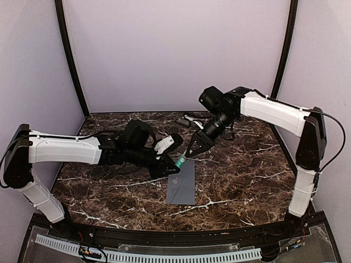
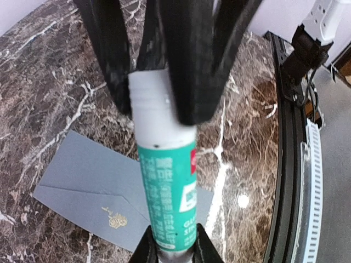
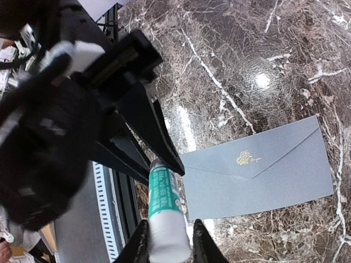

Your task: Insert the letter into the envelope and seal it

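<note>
The grey-blue envelope (image 1: 182,183) lies flat on the marble table, its flap folded down and the gold emblem (image 3: 244,159) facing up. The letter is out of view. A green glue stick (image 1: 180,160) hangs just above the envelope's far end, held from both sides. My left gripper (image 2: 171,249) is shut on the stick's green body (image 2: 167,197). My right gripper (image 3: 167,241) is shut on its white cap end (image 3: 167,233). The envelope (image 2: 82,181) lies below and to the left of the stick in the left wrist view, and to its right (image 3: 263,175) in the right wrist view.
A small dark object with cables (image 1: 186,121) is part of my right arm, above the marble table (image 1: 247,181). A white perforated strip (image 1: 164,255) runs along the near edge, beyond a black rail (image 2: 285,164). Black frame posts (image 1: 71,60) stand at the back corners.
</note>
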Robot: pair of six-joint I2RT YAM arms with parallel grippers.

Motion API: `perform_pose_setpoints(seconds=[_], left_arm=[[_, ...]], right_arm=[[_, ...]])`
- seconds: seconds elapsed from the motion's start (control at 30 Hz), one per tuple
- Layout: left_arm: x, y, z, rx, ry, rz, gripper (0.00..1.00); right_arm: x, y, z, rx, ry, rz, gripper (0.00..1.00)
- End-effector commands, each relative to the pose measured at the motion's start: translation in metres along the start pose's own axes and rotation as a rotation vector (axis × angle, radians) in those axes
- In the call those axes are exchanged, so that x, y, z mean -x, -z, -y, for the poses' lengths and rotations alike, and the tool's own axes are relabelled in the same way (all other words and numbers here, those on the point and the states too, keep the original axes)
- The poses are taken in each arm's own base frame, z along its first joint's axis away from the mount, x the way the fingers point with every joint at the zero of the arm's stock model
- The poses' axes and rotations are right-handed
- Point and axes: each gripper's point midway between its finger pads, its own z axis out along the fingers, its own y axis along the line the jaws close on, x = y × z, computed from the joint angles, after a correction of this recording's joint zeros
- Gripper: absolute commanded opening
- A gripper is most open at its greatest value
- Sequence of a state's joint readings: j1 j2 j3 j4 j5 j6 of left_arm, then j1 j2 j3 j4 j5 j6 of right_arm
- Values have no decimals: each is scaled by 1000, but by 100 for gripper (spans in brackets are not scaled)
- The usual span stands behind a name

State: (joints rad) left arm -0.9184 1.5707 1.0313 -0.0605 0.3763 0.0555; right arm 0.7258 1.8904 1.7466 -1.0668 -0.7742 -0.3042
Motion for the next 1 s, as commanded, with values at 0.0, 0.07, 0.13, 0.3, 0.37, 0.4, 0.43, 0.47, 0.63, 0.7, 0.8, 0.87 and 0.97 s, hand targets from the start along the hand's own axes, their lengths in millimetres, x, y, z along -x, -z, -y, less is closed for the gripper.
perform_pose_setpoints(seconds=[0.0,0.07,0.13,0.3,0.37,0.4,0.43,0.47,0.63,0.7,0.8,0.87,0.97], left_arm=[[88,28,5,19,-100,294,15],[85,26,7,4,-103,283,15],[82,24,10,-18,-109,273,15],[80,22,16,-53,-110,266,15],[81,23,17,-61,-109,270,15],[81,23,19,-74,-111,272,15],[83,25,21,-86,-113,281,15],[84,27,26,-117,-119,288,15],[92,40,44,-249,-128,366,16],[95,44,47,-288,-116,384,16],[96,47,53,-347,-101,388,16],[98,49,55,-370,-100,394,16],[98,51,57,-386,-100,397,17]], right_arm=[[-4,-13,14,-104,2,-73,31],[6,7,10,-136,58,-46,36],[15,32,1,-131,99,0,42],[19,84,-37,-71,213,90,53],[15,98,-48,-77,258,120,57],[13,103,-52,-82,280,131,58],[10,109,-58,-82,305,144,58],[9,112,-59,-82,316,155,59],[12,120,-71,-11,402,258,57],[20,120,-74,15,452,309,57],[30,119,-79,71,498,375,56],[37,118,-80,118,492,399,55],[46,113,-81,187,464,403,53]])
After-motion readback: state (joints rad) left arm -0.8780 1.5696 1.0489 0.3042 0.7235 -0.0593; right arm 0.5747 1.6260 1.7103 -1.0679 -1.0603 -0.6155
